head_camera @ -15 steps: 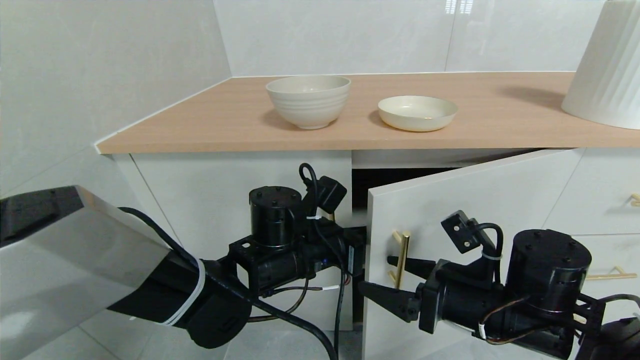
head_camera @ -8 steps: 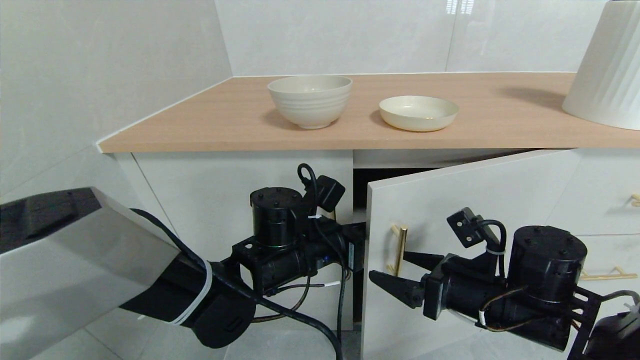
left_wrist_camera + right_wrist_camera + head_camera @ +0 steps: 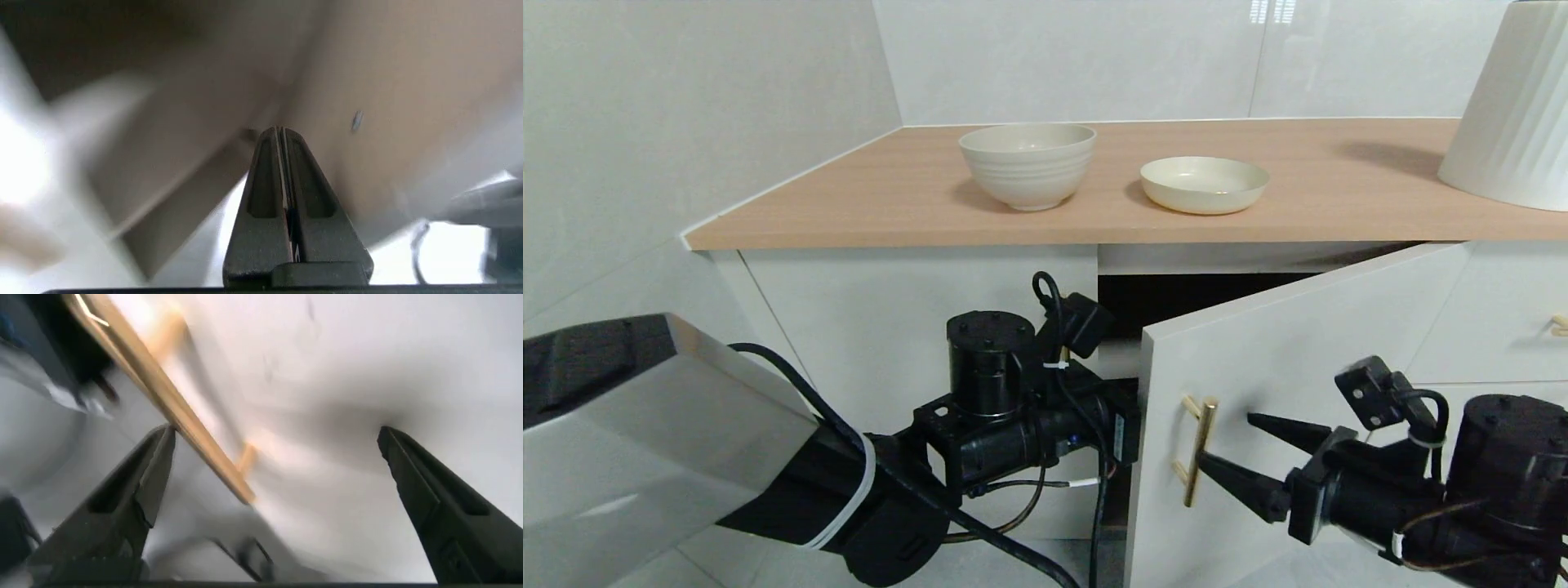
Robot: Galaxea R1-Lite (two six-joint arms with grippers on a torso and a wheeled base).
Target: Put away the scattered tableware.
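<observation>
Swinging wider than a second ago, the cabinet door (image 3: 1307, 327) has carried its brass handle (image 3: 1199, 449), long axis vertical, toward the right. The right gripper (image 3: 1225, 438) has gone with it, fingers spread, lower tip just beside the bar. In the upper middle, the bowl (image 3: 1027, 163) and shallow dish (image 3: 1205, 184) sit upright, mouths up, on the countertop (image 3: 890, 204). The left gripper (image 3: 279, 135) has its fingers pressed together, and its surroundings are blurred.

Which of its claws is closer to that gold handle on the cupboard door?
Right. The right gripper, open, sits right at the gold handle; the left gripper is past the edge of the cupboard door.
</observation>
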